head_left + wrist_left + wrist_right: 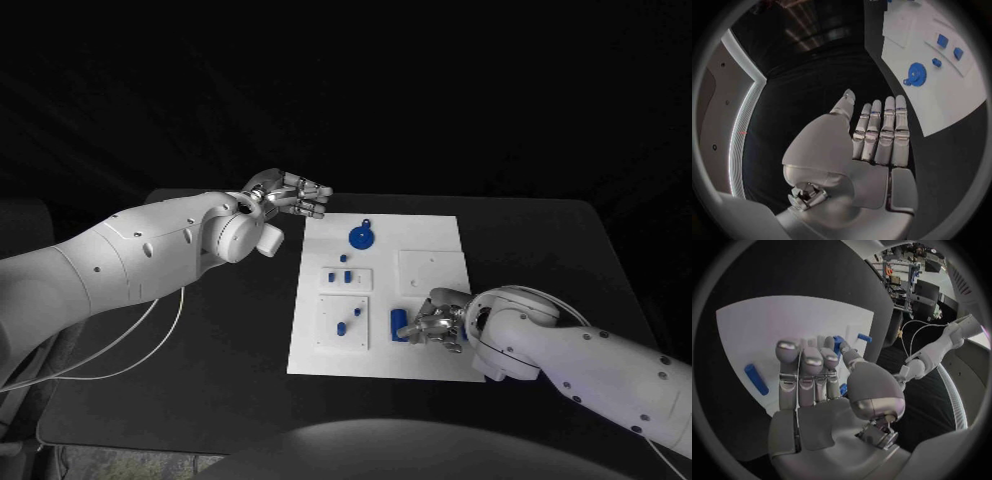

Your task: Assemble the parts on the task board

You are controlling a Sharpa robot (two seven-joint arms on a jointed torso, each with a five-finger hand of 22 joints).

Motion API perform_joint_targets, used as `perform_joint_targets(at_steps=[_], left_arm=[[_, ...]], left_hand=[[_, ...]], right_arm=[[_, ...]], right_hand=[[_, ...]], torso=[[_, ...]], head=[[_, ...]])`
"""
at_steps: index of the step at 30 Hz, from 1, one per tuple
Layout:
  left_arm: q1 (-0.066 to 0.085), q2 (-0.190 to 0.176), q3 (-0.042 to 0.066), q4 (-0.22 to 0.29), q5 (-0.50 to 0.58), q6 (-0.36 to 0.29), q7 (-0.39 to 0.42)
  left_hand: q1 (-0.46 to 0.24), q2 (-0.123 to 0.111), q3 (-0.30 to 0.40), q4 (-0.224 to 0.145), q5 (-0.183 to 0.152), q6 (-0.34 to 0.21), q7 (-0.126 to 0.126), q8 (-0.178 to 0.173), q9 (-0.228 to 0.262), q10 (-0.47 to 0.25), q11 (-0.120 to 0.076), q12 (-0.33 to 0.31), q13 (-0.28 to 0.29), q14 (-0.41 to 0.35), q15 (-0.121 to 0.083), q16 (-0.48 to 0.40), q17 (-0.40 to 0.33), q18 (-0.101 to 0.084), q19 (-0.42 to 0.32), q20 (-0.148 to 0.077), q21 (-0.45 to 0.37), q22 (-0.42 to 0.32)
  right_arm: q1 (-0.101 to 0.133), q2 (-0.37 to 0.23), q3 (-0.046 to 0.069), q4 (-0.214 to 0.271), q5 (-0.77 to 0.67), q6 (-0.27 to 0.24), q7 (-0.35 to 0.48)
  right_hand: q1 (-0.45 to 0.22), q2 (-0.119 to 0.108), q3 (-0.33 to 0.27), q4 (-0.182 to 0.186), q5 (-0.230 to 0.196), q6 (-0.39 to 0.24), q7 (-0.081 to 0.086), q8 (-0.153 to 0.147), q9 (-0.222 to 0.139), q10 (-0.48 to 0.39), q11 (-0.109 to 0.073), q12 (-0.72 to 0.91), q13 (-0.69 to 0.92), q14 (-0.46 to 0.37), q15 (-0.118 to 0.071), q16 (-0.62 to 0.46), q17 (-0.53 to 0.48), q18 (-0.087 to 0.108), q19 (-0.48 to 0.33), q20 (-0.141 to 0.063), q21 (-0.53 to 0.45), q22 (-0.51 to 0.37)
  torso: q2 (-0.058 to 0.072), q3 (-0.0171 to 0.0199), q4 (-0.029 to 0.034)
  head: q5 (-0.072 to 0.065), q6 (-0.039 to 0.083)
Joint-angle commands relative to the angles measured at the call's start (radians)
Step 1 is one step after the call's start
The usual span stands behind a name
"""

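On the task board (433,300) my right hand (437,322) rests beside a blue cylinder (398,319); whether it grasps anything I cannot tell. My left hand (293,194) hovers off the board near the blue gear (362,237), fingers straight, holding nothing.

I see a black table (216,380) filling the middle of my head view, corners rounded. A thin white cable (144,345) loops over its surface at 8 o'clock and trails off toward 9. There is a plain dark backdrop (433,90) at 12 o'clock.
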Motion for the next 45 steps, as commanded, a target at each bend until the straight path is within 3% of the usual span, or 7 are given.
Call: perform_joint_targets(at_steps=[1,15,19,32,38,43,45], left_arm=[[0.000,0.003,0.000,0.001,-0.004,0.016,0.004],[0.000,0.004,0.000,0.001,-0.005,0.017,0.002],[0.000,0.003,0.000,0.001,-0.005,0.017,0.002],[0.000,0.001,0.000,0.000,-0.005,0.016,0.001],[0.000,0.000,0.000,0.000,-0.005,0.016,0.001],[0.000,0.000,0.000,0.000,-0.005,0.017,0.001],[0.000,0.000,0.000,0.000,-0.005,0.017,0.001]], left_hand=[[-0.008,0.002,0.002,0.005,-0.005,-0.006,-0.001,-0.003,0.001,-0.006,-0.002,-0.005,0.000,-0.006,0.002,-0.003,0.001,0.015,-0.001,0.008,-0.003,-0.001],[-0.008,0.002,0.002,0.004,-0.005,-0.006,-0.001,-0.003,0.001,-0.006,-0.002,-0.005,0.000,-0.006,0.002,-0.003,0.001,0.015,-0.002,0.008,-0.004,-0.001],[-0.008,0.002,0.002,0.004,-0.005,-0.006,-0.001,-0.003,0.001,-0.006,-0.002,-0.005,0.000,-0.006,0.002,-0.003,0.001,0.015,-0.002,0.008,-0.004,-0.001],[-0.008,0.002,0.002,0.004,-0.005,-0.006,-0.001,-0.003,0.001,-0.006,-0.002,-0.005,0.000,-0.006,0.002,-0.003,0.001,0.015,-0.002,0.008,-0.004,-0.001],[-0.009,0.003,0.001,0.005,-0.005,-0.006,-0.001,-0.003,0.001,-0.006,-0.002,-0.005,0.000,-0.007,0.002,-0.003,0.001,0.015,-0.002,0.009,-0.004,-0.001],[-0.009,0.003,0.001,0.005,-0.005,-0.006,-0.001,-0.003,0.001,-0.006,-0.002,-0.005,0.000,-0.007,0.002,-0.003,0.001,0.015,-0.002,0.009,-0.004,-0.001],[-0.009,0.003,0.001,0.005,-0.005,-0.006,-0.001,-0.003,0.001,-0.006,-0.002,-0.005,0.000,-0.007,0.002,-0.003,0.001,0.015,-0.002,0.009,-0.004,-0.001]], right_arm=[[-0.005,0.002,-0.004,-0.008,-0.020,0.007,-0.026],[-0.005,0.003,-0.004,-0.015,-0.027,-0.019,-0.026],[-0.005,0.001,-0.004,-0.012,-0.025,-0.024,-0.001],[-0.005,-0.015,-0.003,0.002,0.080,-0.068,0.095],[-0.005,-0.027,0.002,0.012,0.095,-0.038,0.108],[-0.005,-0.034,0.003,0.016,0.099,0.026,0.107],[-0.005,-0.035,0.003,0.017,0.098,0.051,0.104]], right_hand=[[-0.009,-0.001,0.007,0.002,-0.002,0.005,-0.004,0.000,0.000,0.004,0.000,-0.002,0.001,0.005,-0.004,0.003,0.001,-0.018,0.056,-0.006,0.002,0.021],[-0.009,-0.003,0.012,-0.002,-0.002,0.008,-0.006,0.000,0.007,0.005,-0.001,-0.001,0.002,0.005,-0.004,0.005,0.002,-0.018,0.056,-0.007,0.002,0.022],[-0.017,-0.020,0.004,-0.002,-0.002,0.011,-0.006,0.001,0.011,0.005,-0.001,0.000,0.003,0.005,-0.004,0.006,0.003,-0.018,0.056,-0.007,0.004,0.022],[-0.024,-0.049,-0.073,0.056,-0.002,0.015,-0.004,0.000,0.026,0.005,0.000,0.001,0.004,0.004,-0.006,0.005,0.002,-0.016,0.056,-0.008,0.004,0.022],[-0.009,-0.054,-0.074,0.068,-0.001,0.015,-0.004,0.000,0.029,0.005,0.000,0.002,0.003,0.005,-0.005,0.005,0.001,-0.015,0.056,-0.007,0.005,0.021],[0.012,-0.057,-0.062,0.063,0.006,0.012,-0.005,-0.001,0.029,0.003,0.000,0.002,0.002,0.004,-0.003,0.004,-0.002,-0.015,0.056,-0.004,0.003,0.020],[0.025,-0.061,-0.049,0.045,0.060,0.010,-0.006,-0.002,0.026,0.002,0.001,0.004,0.001,0.004,-0.003,0.005,-0.002,-0.015,0.056,-0.003,0.004,0.021]], torso=[[0.000,-0.0003,-0.0008],[0.000,0.0002,-0.0001],[0.000,0.0008,-0.0006],[0.000,0.0011,-0.0010],[0.000,0.0002,-0.0012],[0.000,0.0006,-0.0019],[0.000,0.0007,-0.0014]], head=[[-0.002,0.000],[-0.004,0.002],[-0.003,0.002],[-0.002,0.004],[-0.003,0.004],[-0.002,0.003],[-0.003,0.003]])
